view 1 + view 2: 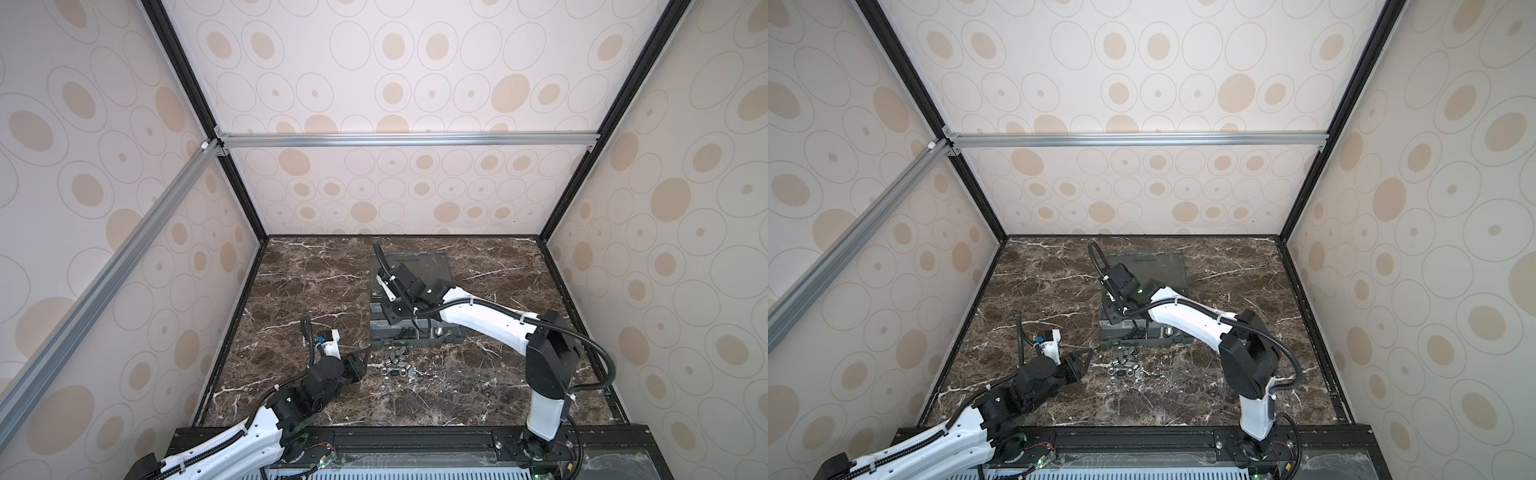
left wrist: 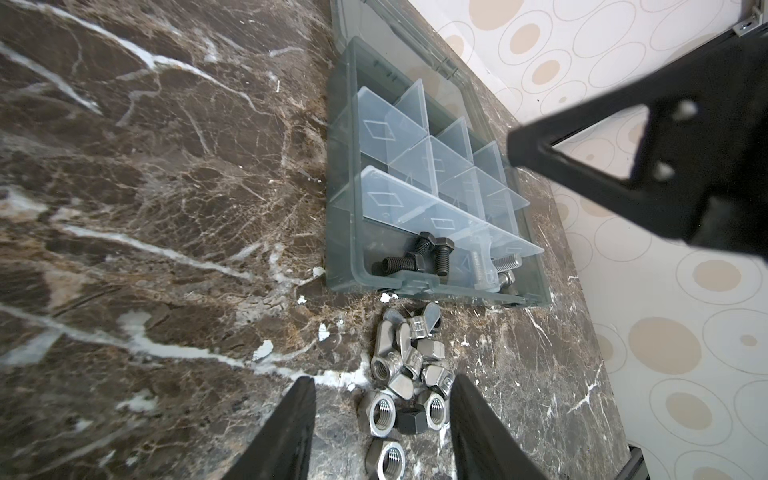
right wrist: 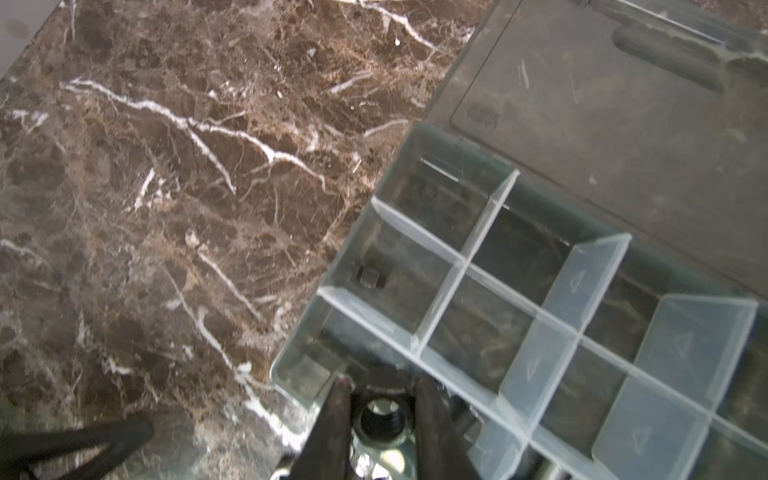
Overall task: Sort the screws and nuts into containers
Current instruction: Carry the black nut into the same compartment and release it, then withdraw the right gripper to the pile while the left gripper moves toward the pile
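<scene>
The left gripper is positioned low over the counter, just left of the heap of nuts. Its jaws are spread, and in the left wrist view several nuts appear between the fingers. The heap, made up of hex and wing nuts, is located on the counter just in front of the near edge of the organizer box.

The box is placed at centre, with its clear lid laid flat on the far side. The containers are separated by translucent dividers. In the near left compartment, black screws are contained; silver screws are contained in the compartment to its right. A small dark piece is seen in a left compartment farther back.

The right gripper is held over the near left part of the box. Its jaws are pressed against a black hex nut, which is pinched between them.
</scene>
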Tool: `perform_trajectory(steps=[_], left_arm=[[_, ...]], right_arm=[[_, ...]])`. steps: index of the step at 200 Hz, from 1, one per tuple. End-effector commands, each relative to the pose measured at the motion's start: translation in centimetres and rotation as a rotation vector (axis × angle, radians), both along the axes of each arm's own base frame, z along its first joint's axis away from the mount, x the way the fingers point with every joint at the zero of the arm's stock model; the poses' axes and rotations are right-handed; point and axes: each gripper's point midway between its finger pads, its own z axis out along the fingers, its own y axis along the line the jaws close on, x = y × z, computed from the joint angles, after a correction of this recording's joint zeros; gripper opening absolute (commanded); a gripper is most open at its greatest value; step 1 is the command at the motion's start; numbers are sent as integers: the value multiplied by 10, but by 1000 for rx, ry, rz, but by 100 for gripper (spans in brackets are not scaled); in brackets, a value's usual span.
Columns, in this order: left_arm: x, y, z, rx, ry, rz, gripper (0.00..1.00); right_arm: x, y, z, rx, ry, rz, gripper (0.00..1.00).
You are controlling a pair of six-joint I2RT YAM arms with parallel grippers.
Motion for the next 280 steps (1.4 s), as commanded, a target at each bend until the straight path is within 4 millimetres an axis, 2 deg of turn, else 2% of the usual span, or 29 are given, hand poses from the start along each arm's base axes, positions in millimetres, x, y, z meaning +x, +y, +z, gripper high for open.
perform_trajectory(steps=[1, 41, 83, 144, 209, 240, 280], left_arm=[[1, 0, 3, 0, -8, 3, 53], [-1, 0, 2, 0, -2, 0, 53], [-1, 0, 1, -1, 3, 0, 53], [-1, -1, 2, -3, 4, -5, 53], [-1, -10, 7, 55, -2, -54, 53], [-2, -19, 9, 82, -8, -84, 52], [-6, -33, 10, 122, -16, -132, 52]], right_arm=[[4, 0, -36, -72, 73, 0, 20], [14, 12, -57, -86, 118, -18, 22], [14, 15, -60, -79, 129, -16, 32], [12, 13, -45, -54, 122, -14, 36], [3, 13, -1, 58, 99, 5, 37], [-15, 0, 11, 93, 101, 15, 37], [-48, -42, 4, 76, 116, -9, 38]])
